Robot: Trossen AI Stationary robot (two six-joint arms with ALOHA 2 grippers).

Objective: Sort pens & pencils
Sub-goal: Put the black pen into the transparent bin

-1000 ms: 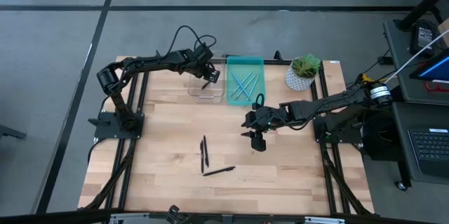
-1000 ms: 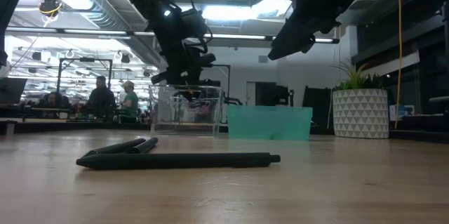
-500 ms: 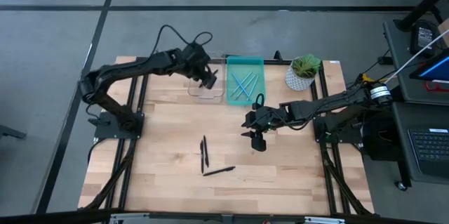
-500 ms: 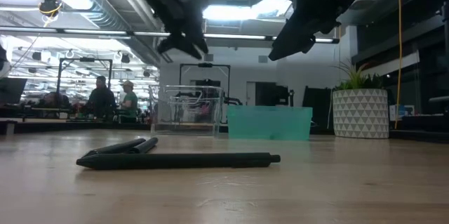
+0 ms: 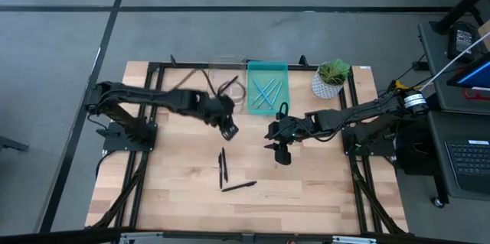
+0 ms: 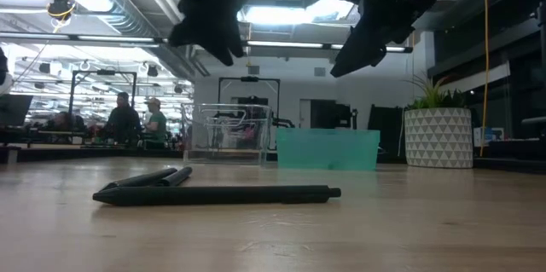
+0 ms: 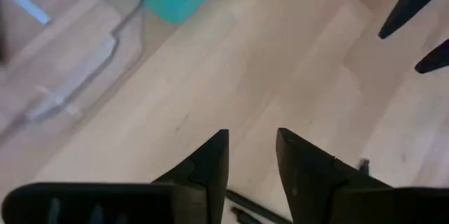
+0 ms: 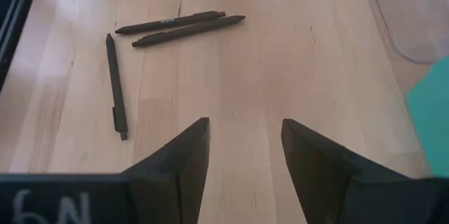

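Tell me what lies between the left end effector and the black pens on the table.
Nothing: in the high view only bare wooden table separates the left end effector from the three black pens.

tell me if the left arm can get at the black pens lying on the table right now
Probably yes: the left gripper hangs open just above the three black pens, with only bare table between them, and the right gripper waits off to the side.

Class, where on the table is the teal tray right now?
In the high view the teal tray sits at the table's far edge near the middle, between the clear container and the potted plant.
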